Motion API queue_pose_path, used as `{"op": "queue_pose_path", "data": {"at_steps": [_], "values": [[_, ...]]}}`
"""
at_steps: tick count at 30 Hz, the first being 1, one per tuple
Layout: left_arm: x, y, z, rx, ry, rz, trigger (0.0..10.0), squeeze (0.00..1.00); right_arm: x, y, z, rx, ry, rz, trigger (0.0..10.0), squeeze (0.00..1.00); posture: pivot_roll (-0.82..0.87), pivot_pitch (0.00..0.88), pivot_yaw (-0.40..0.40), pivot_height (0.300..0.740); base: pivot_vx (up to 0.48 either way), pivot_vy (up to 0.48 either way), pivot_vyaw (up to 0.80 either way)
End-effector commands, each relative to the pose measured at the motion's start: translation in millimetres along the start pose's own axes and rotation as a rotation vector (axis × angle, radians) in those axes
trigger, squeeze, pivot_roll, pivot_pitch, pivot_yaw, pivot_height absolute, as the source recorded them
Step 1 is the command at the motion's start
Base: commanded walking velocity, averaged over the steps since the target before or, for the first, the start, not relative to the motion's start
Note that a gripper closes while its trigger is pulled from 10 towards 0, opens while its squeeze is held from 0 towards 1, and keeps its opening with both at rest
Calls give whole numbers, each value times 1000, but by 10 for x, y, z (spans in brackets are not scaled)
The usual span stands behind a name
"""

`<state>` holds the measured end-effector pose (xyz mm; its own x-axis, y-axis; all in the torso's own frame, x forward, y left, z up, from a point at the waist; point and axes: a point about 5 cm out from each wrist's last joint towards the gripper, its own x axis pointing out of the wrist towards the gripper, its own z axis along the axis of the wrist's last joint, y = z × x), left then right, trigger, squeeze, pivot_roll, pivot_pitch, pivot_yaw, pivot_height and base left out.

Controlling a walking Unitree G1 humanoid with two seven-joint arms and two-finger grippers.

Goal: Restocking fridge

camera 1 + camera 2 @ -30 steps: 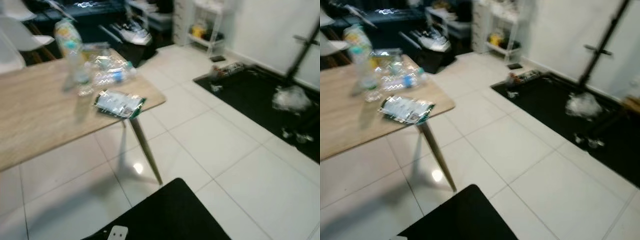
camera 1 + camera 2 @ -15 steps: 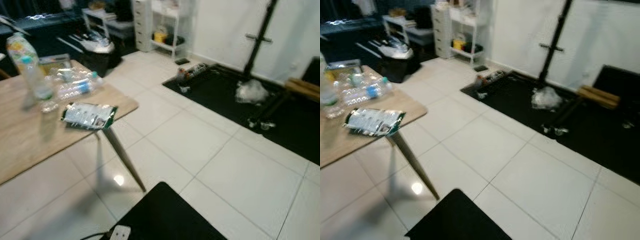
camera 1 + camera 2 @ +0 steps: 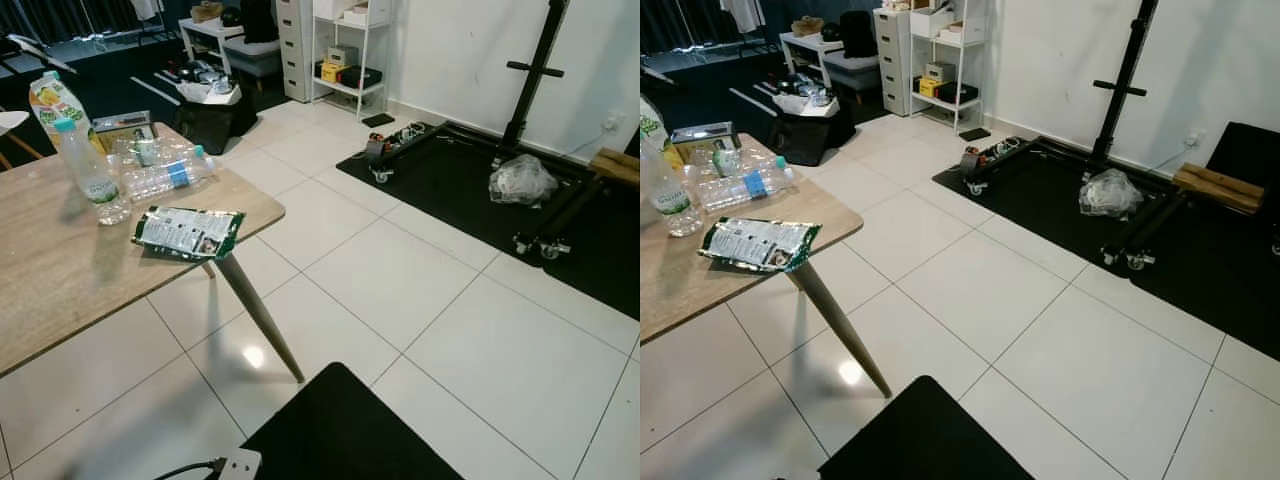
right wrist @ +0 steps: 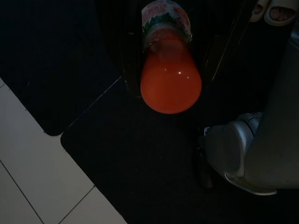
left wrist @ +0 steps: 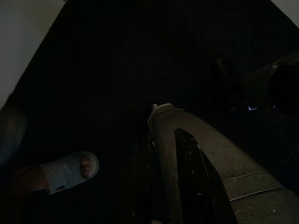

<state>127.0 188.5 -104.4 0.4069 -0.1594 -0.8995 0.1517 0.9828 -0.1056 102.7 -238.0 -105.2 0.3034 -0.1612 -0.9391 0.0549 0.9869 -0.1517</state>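
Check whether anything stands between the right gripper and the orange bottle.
Nothing visible does: in the right wrist view the orange bottle already sits between the right gripper's fingers, hanging above a black mat.

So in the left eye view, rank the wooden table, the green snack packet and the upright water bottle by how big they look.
1. Wooden table, by far the largest.
2. Green snack packet.
3. Upright water bottle, close to the packet in apparent size and farther from the camera, so that order is unsure.

Orange juice bottle [image 4: 170,79] with green-white label; pale wood table [image 3: 60,270]; green-silver packet [image 3: 188,232]; white tiles [image 3: 400,280]; black mat [image 3: 470,190].
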Motion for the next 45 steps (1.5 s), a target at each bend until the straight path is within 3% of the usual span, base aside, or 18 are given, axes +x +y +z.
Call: {"op": "queue_pose_path", "data": {"at_steps": [1, 32, 45], "values": [[4, -21, -14, -1, 6, -5, 10000, 0, -2, -27, 1, 11, -3, -4, 10000, 0, 28, 0, -3, 740, 0, 0, 0], [9, -45, -16, 21, 8, -15, 10000, 0, -3, -30, -4, 0, -1, -2, 10000, 0, 26, 0, -4, 740, 0, 0, 0], [16, -61, -2, 23, 3, -17, 10000, 0, -5, -42, -23, -14, 15, -1, 10000, 0, 26, 0, -11, 740, 0, 0, -788]]}}
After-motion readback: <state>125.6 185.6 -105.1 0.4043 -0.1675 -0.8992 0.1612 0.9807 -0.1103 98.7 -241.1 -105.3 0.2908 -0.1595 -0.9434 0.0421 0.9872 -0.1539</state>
